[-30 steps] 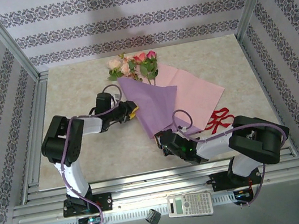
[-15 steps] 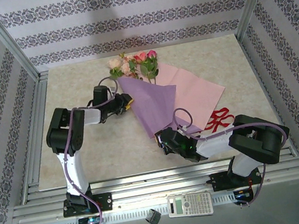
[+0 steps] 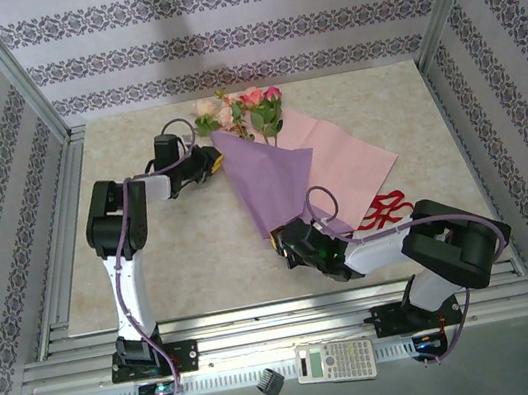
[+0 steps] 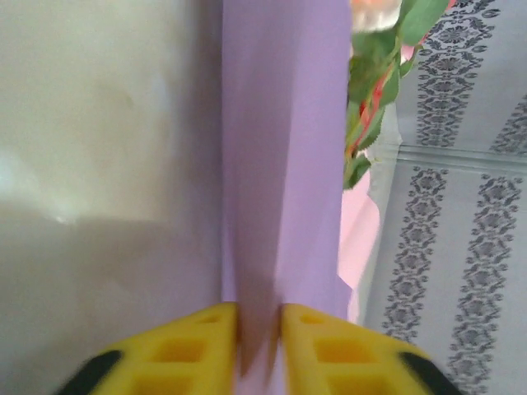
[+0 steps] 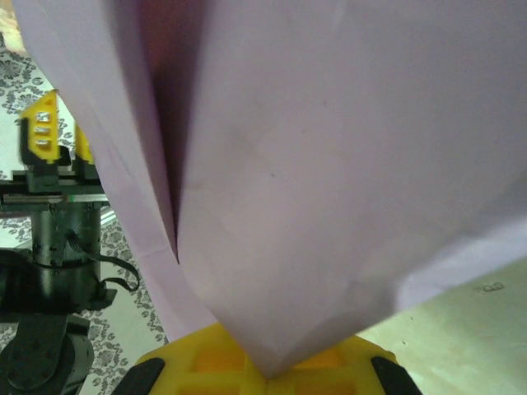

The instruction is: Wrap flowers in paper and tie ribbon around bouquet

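Top external view: paper folded over flowers.
You see left gripper sliding along its left edge, right gripper clamping its tip.

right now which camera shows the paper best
Top external: nearly the whole paper is in sight, lilac flap folded over the pink side. The left wrist gives a lilac strip between its jaws; the right wrist, a close-up of the lilac tip.
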